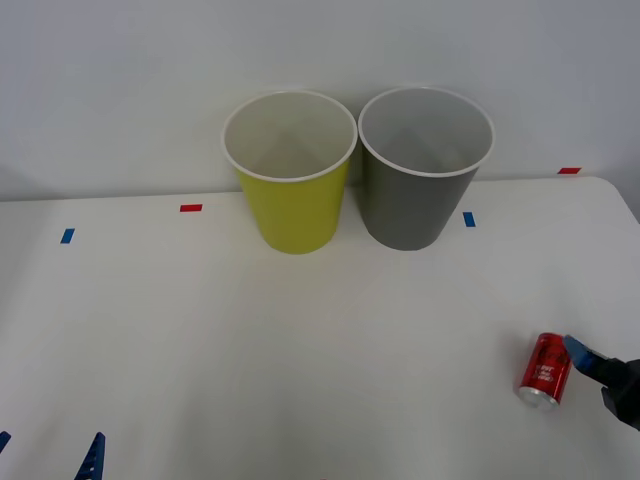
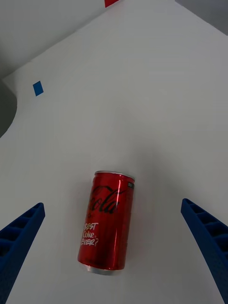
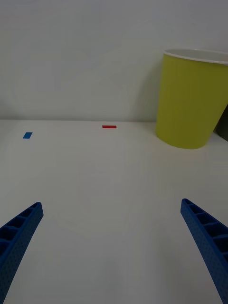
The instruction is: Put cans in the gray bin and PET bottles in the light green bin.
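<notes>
front: high, looking down table (image 1: 300, 350) | right wrist: close above can (image 2: 107, 223) | left wrist: low toward light green bin (image 3: 192, 99)

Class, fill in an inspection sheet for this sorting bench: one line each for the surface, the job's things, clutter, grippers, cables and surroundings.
Surface: white table, with small blue and red tape marks toward its far edge.
Job's things: red can lying on its side at the near right; light green bin and gray bin upright side by side at the far edge. Nothing can be seen inside either.
Clutter: nothing seen.
Grippers: right gripper open, above the can, not touching it. Left gripper open, parked at the near left, holding nothing.
Cables: nothing seen.
Surroundings: plain pale wall behind the table.
</notes>
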Robot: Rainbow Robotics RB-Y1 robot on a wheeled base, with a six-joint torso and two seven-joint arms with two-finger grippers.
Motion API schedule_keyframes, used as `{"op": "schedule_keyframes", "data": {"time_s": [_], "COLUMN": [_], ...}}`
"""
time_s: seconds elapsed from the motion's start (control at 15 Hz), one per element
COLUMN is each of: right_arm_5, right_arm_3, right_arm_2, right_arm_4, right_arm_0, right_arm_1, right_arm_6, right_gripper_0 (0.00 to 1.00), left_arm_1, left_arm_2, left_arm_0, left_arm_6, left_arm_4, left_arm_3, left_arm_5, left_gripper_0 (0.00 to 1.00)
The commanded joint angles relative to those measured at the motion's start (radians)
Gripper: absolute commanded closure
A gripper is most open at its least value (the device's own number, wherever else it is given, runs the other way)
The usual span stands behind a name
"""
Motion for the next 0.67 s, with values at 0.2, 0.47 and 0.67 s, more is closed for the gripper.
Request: {"op": "schedule_keyframes", "data": {"time_s": [0.2, 0.47, 0.67], "right_arm_5": [0.356, 0.451, 0.498], "right_arm_3": [0.001, 0.098, 0.155], "right_arm_2": [-0.074, -0.082, -0.073], "right_arm_4": [0.013, -0.007, -0.079], "right_arm_0": [-0.196, -0.286, -0.341], "right_arm_1": [-0.042, -0.087, -0.108], "right_arm_6": [-0.038, -0.066, -0.133], "right_gripper_0": [0.0, 0.0, 0.0], "left_arm_1": [0.0, 0.0, 0.0], "left_arm_2": [0.0, 0.0, 0.0], "left_arm_0": [0.0, 0.0, 0.0], "left_arm_6": [0.0, 0.0, 0.0], "left_arm_4": [0.0, 0.0, 0.0], "left_arm_3": [0.0, 0.0, 0.0], "left_arm_5": [0.0, 0.0, 0.0], "left_gripper_0": [0.0, 0.0, 0.0]}}
